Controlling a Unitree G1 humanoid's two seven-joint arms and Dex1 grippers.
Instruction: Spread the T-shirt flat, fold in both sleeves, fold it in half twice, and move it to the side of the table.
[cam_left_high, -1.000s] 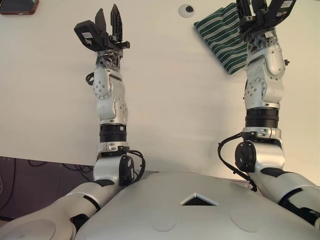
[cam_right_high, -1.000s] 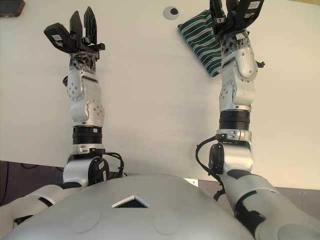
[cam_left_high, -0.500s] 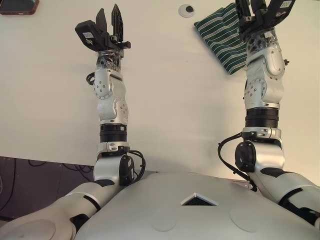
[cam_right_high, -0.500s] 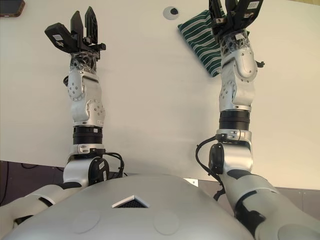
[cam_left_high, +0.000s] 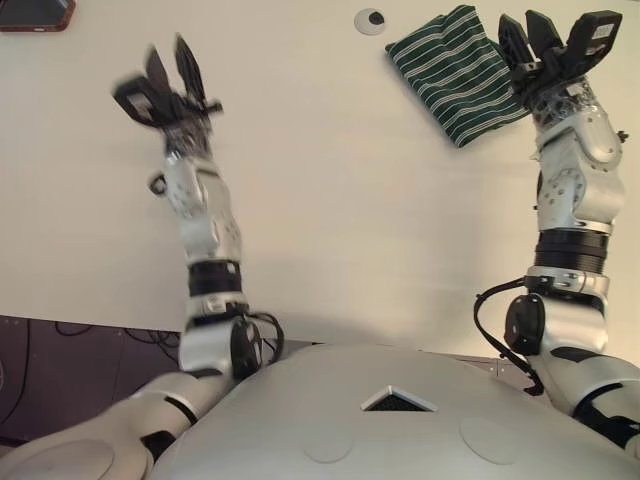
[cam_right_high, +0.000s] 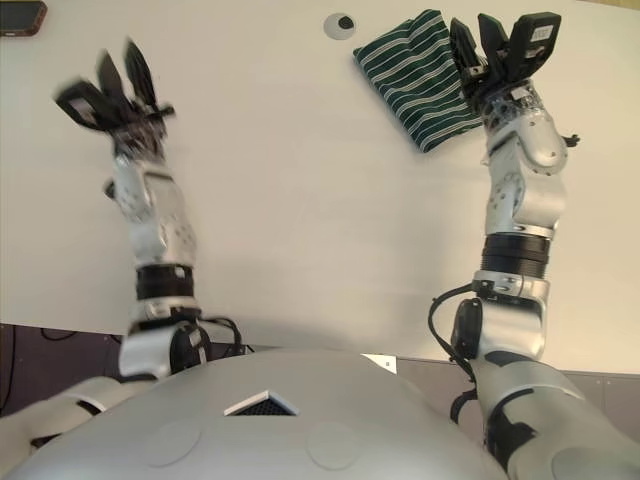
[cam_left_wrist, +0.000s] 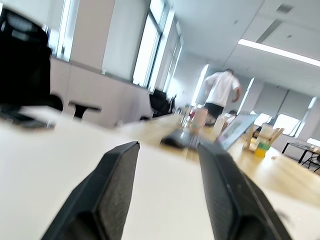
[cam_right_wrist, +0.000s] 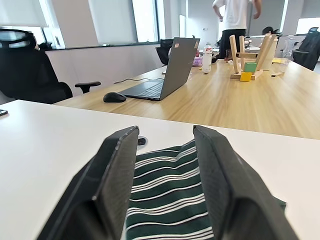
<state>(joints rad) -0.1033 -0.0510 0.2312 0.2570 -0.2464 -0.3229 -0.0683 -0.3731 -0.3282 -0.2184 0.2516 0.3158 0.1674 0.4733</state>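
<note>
The folded T-shirt (cam_left_high: 455, 72), dark green with thin white stripes, lies at the far right of the white table (cam_left_high: 330, 200). My right gripper (cam_left_high: 530, 40) stands open over its right edge, not touching it. In the right wrist view the T-shirt (cam_right_wrist: 165, 200) lies between and beyond the two open fingers (cam_right_wrist: 112, 190). My left gripper (cam_left_high: 170, 78) is raised over the left part of the table, open, nothing between its fingers (cam_left_wrist: 107, 195).
A small round grey cable port (cam_left_high: 371, 19) is set in the table just left of the shirt. A dark flat device (cam_left_high: 35, 12) lies at the far left corner. The table's near edge (cam_left_high: 100, 325) runs below my arms.
My right gripper has moved a little to the right. My left arm has swung to the left. The shirt has not moved.
</note>
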